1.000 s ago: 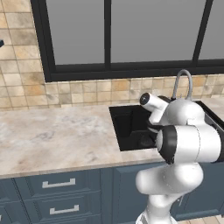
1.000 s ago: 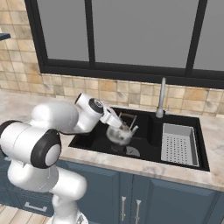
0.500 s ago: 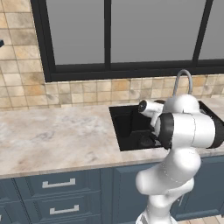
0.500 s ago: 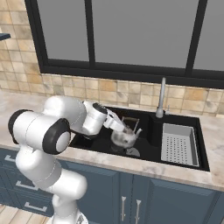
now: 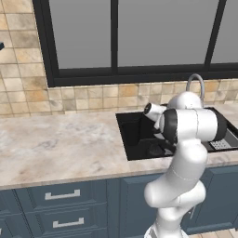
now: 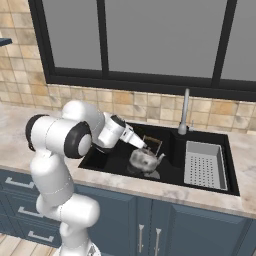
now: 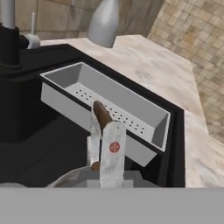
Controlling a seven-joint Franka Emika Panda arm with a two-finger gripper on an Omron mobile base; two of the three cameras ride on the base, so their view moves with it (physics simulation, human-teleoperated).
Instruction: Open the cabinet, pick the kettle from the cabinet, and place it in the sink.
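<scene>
Your squat silver-grey metal kettle (image 6: 145, 159) sits low inside the black recessed sink (image 6: 107, 156), left of the grey perforated tray (image 6: 202, 163). You'll see the two-finger gripper (image 6: 146, 147) clamped on its arched brown-topped handle (image 7: 101, 114), directly above the body.

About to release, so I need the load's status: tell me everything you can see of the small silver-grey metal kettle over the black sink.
The small silver-grey metal kettle is squat and rounded, with a mottled, dull shine. Its curved spout points toward the grey perforated tray, and its arched brown-topped handle stands upright above the body. It sits low inside the black recessed sink, left of the tray. The gripper is shut on the handle. Whether its base touches the sink floor cannot be told.
</scene>
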